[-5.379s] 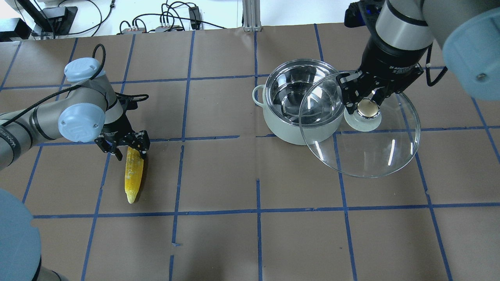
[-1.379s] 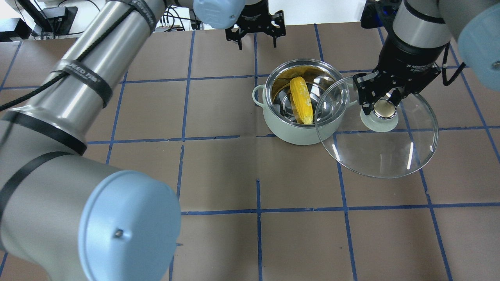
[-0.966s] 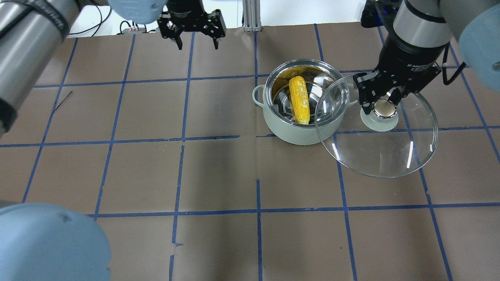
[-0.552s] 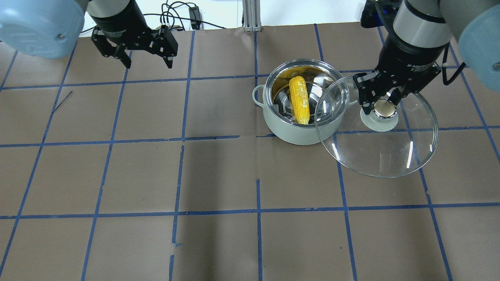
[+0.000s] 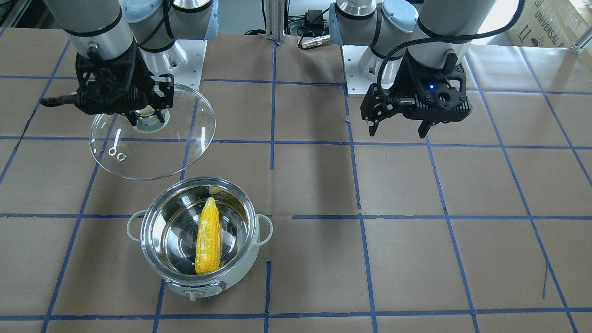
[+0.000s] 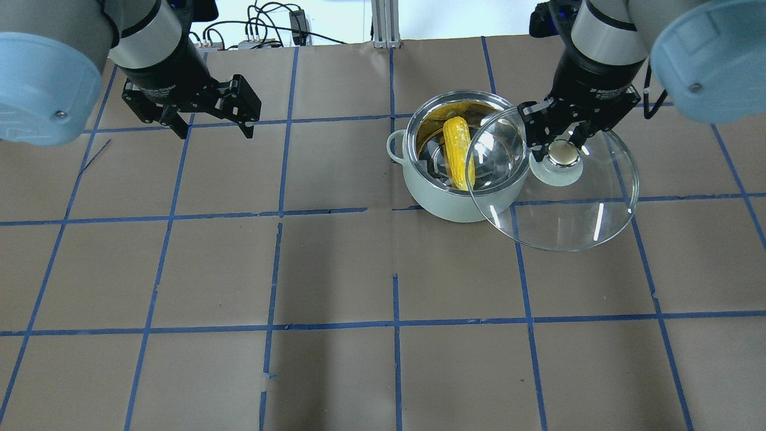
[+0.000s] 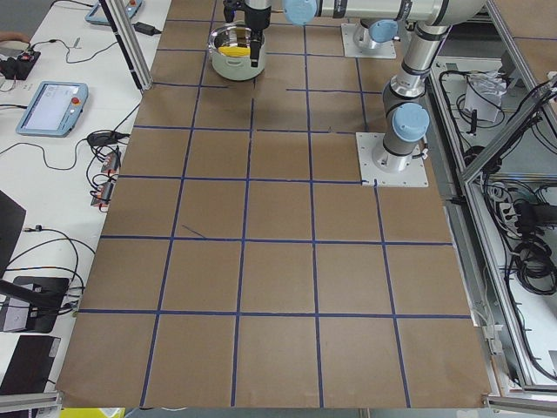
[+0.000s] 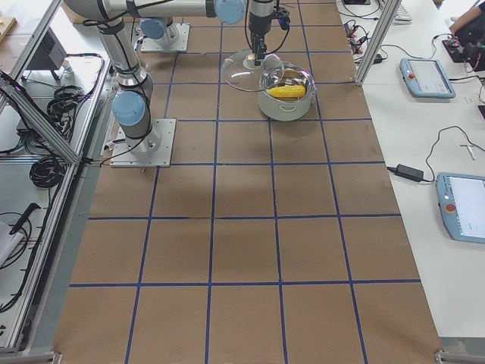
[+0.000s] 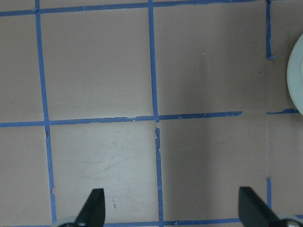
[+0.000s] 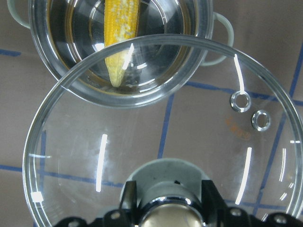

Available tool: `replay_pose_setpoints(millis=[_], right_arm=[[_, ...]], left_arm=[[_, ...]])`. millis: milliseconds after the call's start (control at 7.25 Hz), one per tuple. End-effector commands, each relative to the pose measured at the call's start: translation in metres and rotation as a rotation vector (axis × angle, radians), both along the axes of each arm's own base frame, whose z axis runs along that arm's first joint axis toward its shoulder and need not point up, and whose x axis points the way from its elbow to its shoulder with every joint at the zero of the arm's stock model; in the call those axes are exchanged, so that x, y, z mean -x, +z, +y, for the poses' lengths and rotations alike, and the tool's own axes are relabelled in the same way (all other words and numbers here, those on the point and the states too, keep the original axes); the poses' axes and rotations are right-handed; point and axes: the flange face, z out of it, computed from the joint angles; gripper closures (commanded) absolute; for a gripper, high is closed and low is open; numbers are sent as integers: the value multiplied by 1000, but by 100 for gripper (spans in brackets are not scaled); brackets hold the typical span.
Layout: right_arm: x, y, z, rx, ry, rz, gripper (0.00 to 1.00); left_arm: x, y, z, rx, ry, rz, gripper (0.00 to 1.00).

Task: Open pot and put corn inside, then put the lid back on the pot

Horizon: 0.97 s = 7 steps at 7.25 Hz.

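The pale mint pot (image 6: 443, 206) stands uncovered right of the table's centre, its knob toward the operators' side (image 5: 240, 264). The yellow corn (image 6: 458, 152) lies inside it, pointed end leaning up on the wall (image 5: 208, 236). My right gripper (image 6: 562, 152) is shut on the beige knob of the clear glass lid (image 6: 568, 215) and holds it in the air beside the pot. In the right wrist view the lid's (image 10: 165, 118) edge overlaps the pot's rim. My left gripper (image 6: 214, 131) is open and empty, far left of the pot, over bare paper (image 9: 170, 203).
Brown paper with a blue tape grid (image 6: 395, 323) covers the table. Cables and power blocks (image 6: 263, 33) lie past the far edge. Both arm bases (image 5: 360, 60) stand on the robot's side. Tablets (image 8: 426, 76) lie on the side tables.
My left gripper picked the corn up from the table, released it in the pot, and drew back to the far left. My right gripper has just shifted the lid left, over the pot's rim.
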Motion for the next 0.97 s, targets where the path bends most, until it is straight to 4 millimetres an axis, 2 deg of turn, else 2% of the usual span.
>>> replay_pose_setpoints(millis=[0, 138, 276, 414, 552, 828], right_arm=[[-24, -23, -31, 22, 39, -5, 61], [-30, -29, -50, 24, 46, -7, 61], [-39, -27, -74, 36, 56, -6, 61], [-52, -37, -98, 30, 72, -4, 61], [-62, -51, -117, 18, 85, -5, 61], [-67, -80, -143, -12, 88, -5, 61]], left_arm=[[-3, 7, -1, 41, 2, -2, 0], [-2, 3, -3, 31, 1, -5, 0], [-11, 7, -5, 29, 12, -55, 0], [-22, 11, -4, 7, 26, -69, 0], [-23, 15, -3, -21, 30, -65, 0], [-23, 15, -7, -39, 28, -65, 0]])
